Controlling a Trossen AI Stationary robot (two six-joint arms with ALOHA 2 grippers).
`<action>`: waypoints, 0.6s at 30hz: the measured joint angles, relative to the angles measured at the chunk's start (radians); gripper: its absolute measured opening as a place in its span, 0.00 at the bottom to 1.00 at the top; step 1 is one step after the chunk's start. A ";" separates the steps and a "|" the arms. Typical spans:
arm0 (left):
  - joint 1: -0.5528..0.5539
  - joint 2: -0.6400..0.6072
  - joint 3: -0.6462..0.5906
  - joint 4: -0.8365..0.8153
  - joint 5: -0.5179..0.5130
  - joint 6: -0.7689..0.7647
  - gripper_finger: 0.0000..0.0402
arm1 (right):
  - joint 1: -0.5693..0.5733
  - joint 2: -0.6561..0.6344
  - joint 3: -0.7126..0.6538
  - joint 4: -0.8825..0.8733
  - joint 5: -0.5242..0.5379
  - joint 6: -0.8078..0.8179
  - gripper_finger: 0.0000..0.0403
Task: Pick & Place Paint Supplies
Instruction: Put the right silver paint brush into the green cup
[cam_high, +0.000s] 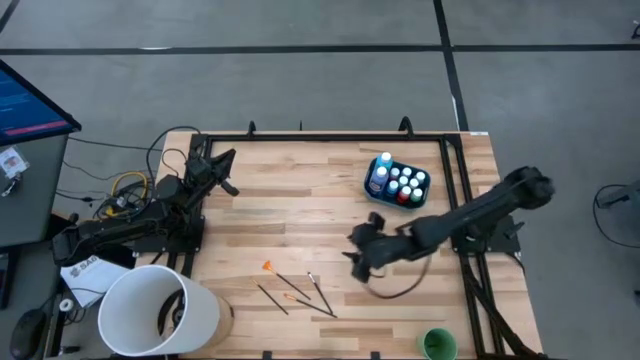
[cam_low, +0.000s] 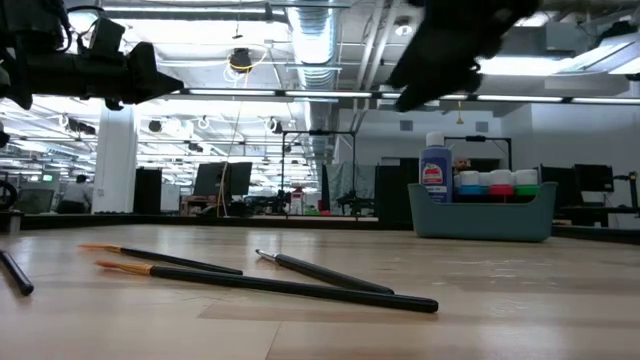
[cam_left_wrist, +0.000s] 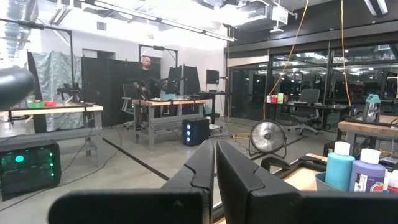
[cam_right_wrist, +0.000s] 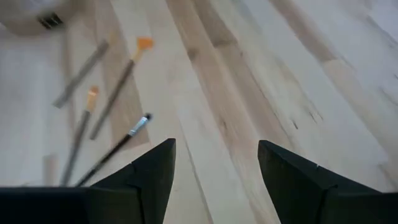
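right gripper (cam_high: 358, 262) mid-frame, jaws wide, empty | left gripper (cam_high: 228, 158) upper left, shut, idle | brushes (cam_high: 298, 292) lower centre; bottles in tub (cam_high: 398, 182) upper right | risk: thin brush slips between jaws, flat on table

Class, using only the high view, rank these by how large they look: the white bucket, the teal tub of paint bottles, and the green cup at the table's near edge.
1. White bucket, clearly the largest.
2. Teal tub, about half as wide.
3. Green cup, smallest, though the picture's edge cuts part of it off.
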 joint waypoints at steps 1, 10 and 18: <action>0.000 0.000 0.000 0.000 0.000 0.000 0.02 | -0.007 0.044 0.037 -0.025 -0.001 -0.008 0.56; 0.000 0.000 0.000 0.001 0.000 0.000 0.02 | -0.047 0.390 0.326 -0.146 -0.109 -0.049 0.56; 0.000 0.000 0.000 0.001 0.000 0.000 0.02 | -0.075 0.569 0.504 -0.151 -0.136 -0.079 0.55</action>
